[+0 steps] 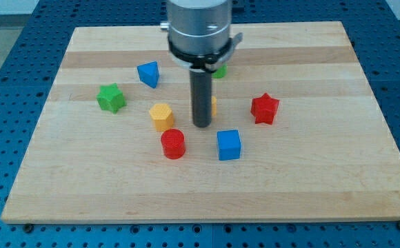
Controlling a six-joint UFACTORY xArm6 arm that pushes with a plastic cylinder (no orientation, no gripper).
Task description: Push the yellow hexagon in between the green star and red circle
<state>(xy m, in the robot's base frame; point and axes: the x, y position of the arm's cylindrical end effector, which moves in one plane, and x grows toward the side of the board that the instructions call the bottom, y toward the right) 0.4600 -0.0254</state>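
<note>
Wooden board on blue pegboard. Yellow hexagon between green star at 10 o'clock, red circle at 5. My tip at hexagon's 3 o'clock, apart; bare rod, nothing held.

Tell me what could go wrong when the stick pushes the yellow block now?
My tip sits just to the view's right of the yellow hexagon, and the red circle is almost touching the hexagon from below. A sloppy push might bump the red circle away too. The green star is farther off to the view's left, so pushing too hard could slide the hexagon past the gap or knock the star.
</note>
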